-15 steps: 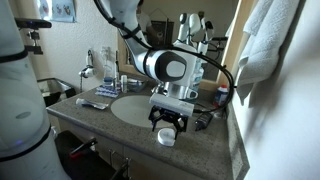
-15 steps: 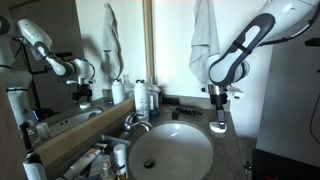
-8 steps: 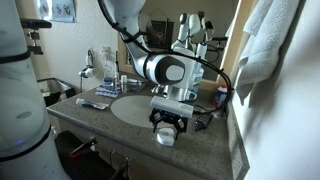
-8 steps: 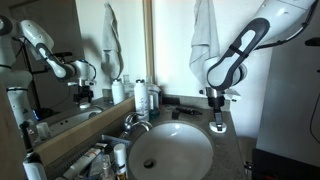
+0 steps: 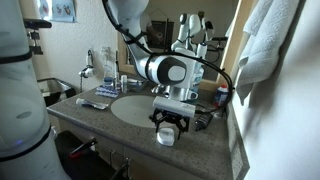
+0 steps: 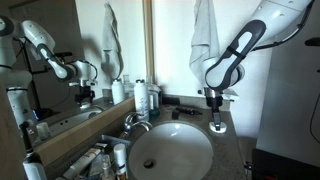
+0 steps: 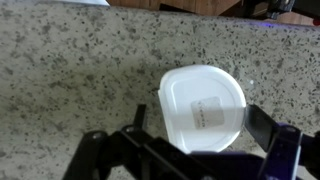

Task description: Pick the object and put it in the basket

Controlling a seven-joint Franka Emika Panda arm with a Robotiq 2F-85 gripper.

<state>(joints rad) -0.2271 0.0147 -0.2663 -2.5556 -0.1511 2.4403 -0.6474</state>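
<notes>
Object on surface, pincer open astride it, not gripping.
The object (image 7: 203,106), a squat white puck, rests on the speckled surface (image 7: 70,70) near the sink basin (image 6: 172,152), with the pincer (image 5: 168,128) fingers flanking it. Judged light, rigid, smooth and possibly slippery: take it across opposite side walls, low and centred.

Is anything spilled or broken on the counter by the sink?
Nothing stands out. The white puck lies flat and whole on the counter, with the gripper right over it. The bottles by the sink stand upright.
</notes>
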